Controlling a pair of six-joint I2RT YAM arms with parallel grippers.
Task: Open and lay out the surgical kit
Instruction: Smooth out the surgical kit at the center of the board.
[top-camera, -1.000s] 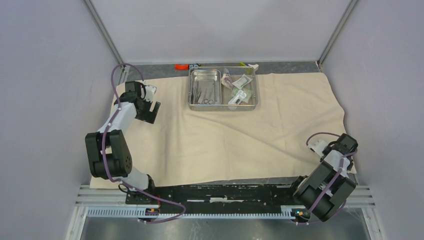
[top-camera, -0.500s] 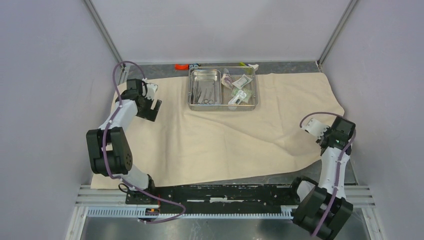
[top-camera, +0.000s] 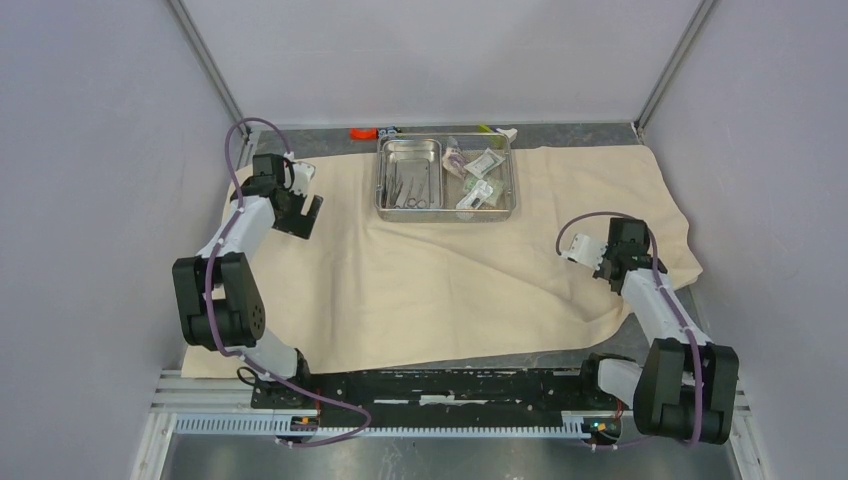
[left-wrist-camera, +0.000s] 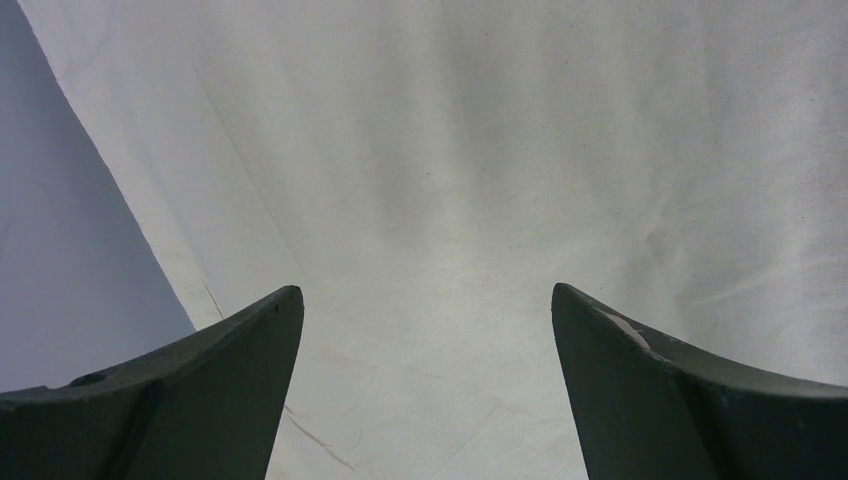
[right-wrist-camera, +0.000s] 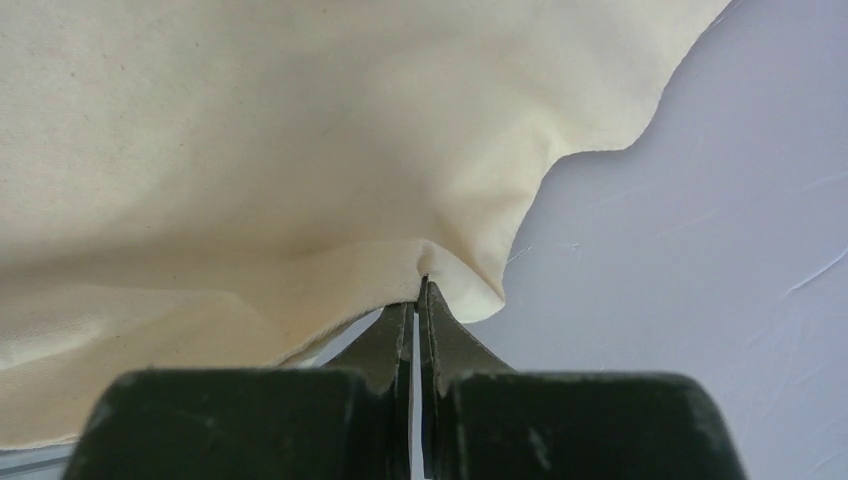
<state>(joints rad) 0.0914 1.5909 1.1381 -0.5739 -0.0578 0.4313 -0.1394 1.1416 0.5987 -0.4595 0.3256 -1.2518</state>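
Observation:
The surgical kit's beige cloth wrap (top-camera: 450, 270) lies spread over the table. At its back middle stands the steel tray (top-camera: 446, 215) with a smaller inner tray (top-camera: 410, 152), thin metal instruments (top-camera: 408, 190) and sealed packets (top-camera: 478, 175). My right gripper (top-camera: 607, 268) is shut on the cloth's near right corner and holds it lifted above the table. In the right wrist view the jaws (right-wrist-camera: 421, 285) pinch a fold of cloth (right-wrist-camera: 250, 130). Over the cloth's left back part my left gripper (top-camera: 305, 222) hangs open; between its fingers (left-wrist-camera: 425, 300) only bare cloth (left-wrist-camera: 480, 150) shows.
A small orange piece (top-camera: 362, 132) and a yellow-green and white object (top-camera: 500, 131) lie on the grey strip behind the tray. Grey walls and slanted frame posts (top-camera: 205, 60) close in both sides. Bare grey table (right-wrist-camera: 700, 250) shows right of the lifted corner.
The right gripper closed on the cloth's near right corner and moved toward the back and slightly left with it, lifting that corner off the table. The left arm shifted slightly.

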